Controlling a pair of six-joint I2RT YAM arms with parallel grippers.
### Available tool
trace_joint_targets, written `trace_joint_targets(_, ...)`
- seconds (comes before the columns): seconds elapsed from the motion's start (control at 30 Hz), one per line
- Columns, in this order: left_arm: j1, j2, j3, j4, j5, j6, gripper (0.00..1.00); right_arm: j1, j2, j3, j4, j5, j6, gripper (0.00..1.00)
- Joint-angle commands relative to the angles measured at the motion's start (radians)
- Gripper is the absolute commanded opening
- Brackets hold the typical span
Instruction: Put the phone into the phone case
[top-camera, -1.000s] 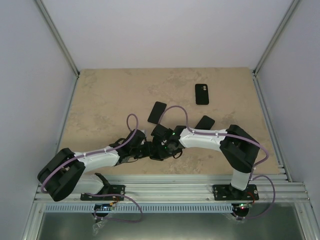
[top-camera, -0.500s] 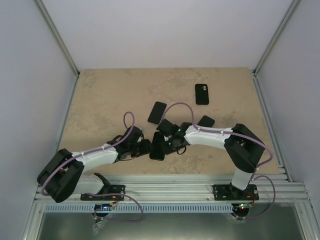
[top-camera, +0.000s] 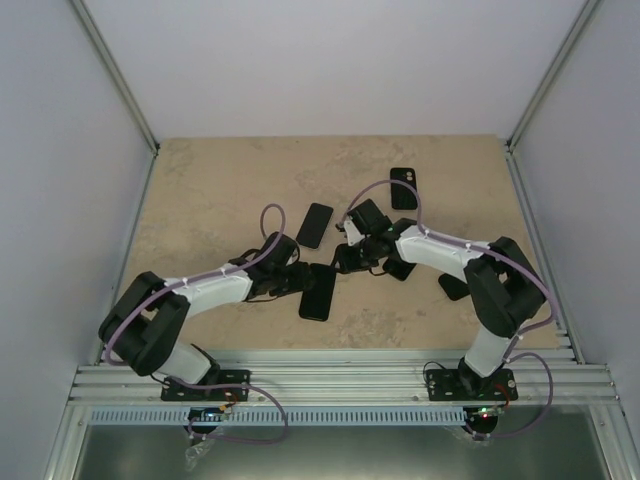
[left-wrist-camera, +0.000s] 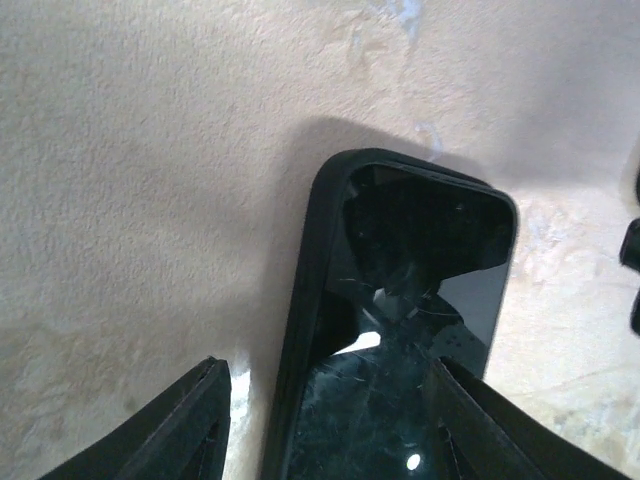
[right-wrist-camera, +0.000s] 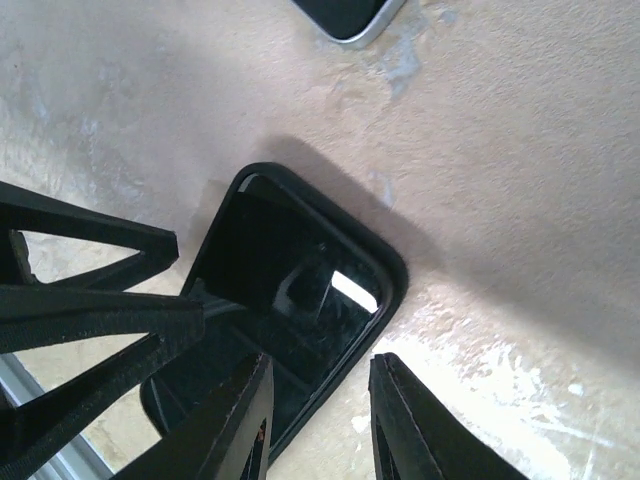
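A phone with a glossy dark screen lies face up inside a black case (top-camera: 318, 292) on the beige table, near the front middle. In the left wrist view, the case's rim (left-wrist-camera: 300, 330) runs round the screen. My left gripper (top-camera: 298, 280) is open; its fingertips (left-wrist-camera: 195, 420) straddle the cased phone's left edge without holding it. My right gripper (top-camera: 342, 258) is open and empty above the phone's far end (right-wrist-camera: 315, 425); one finger is over the case's corner (right-wrist-camera: 290, 290), the other over bare table.
A black phone (top-camera: 315, 224) lies just behind the cased phone; its silver-edged corner shows in the right wrist view (right-wrist-camera: 350, 12). A black case with camera holes (top-camera: 404, 188) lies farther back. Two dark flat items (top-camera: 403, 266) (top-camera: 453, 286) lie by the right arm.
Both grippers were close together over the phone and case. The right gripper has pulled back. The left arm has reached forward. The cased phone now lies free on the table.
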Motion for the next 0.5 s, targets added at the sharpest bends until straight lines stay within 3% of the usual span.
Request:
trace_joint_targets(0.0,0.005,0.052,0.038,-0.035,-0.026,0.034,0.55,-0.037,0.056,0.006,0.054,-0.107,-0.042,0.29)
trace_joint_targets(0.2,0.004,0.101,0.064,-0.046,-0.034,0.05,0.53,-0.078,0.125,0.006,0.095,-0.163,-0.052,0.26)
trace_joint_targets(0.47,0.004,0.135,0.066,-0.049,-0.027,0.063,0.44,-0.102,0.21,0.006,0.124,-0.203,-0.057,0.18)
